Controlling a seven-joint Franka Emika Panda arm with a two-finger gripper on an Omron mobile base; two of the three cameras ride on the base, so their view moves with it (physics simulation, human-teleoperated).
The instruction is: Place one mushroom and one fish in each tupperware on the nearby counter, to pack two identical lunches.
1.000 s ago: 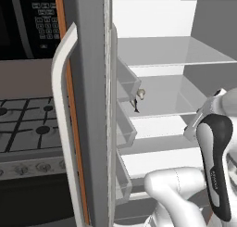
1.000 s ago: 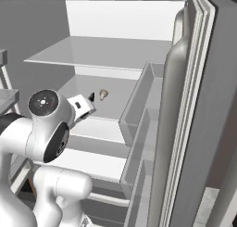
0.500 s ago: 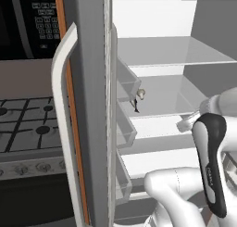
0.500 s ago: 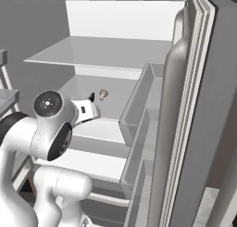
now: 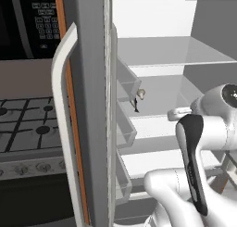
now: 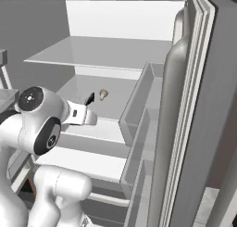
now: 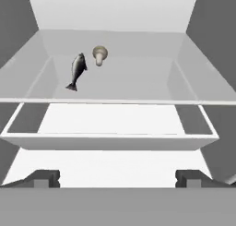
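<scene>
The arm reaches forward into the open fridge, its hand held about level and pointing at the middle shelf [image 7: 138, 82]. The gripper [image 7: 117, 178] has its jaws wide apart and holds nothing. On that shelf, towards the back, a dark fish [image 7: 77, 71] lies just beside a pale mushroom [image 7: 99, 54], both well ahead of the gripper.

Inside the open fridge [image 6: 115, 22], 1 fish [image 7: 77, 70] and 1 mushroom [image 7: 99, 54] lie on the middle shelf [image 7: 138, 77], the mushroom just right of the fish and slightly behind it. The stovetop [image 5: 25, 124] sits left of the fridge door [image 5: 88, 105], and another shelf [image 5: 157, 52] lies above the 2 items.
</scene>
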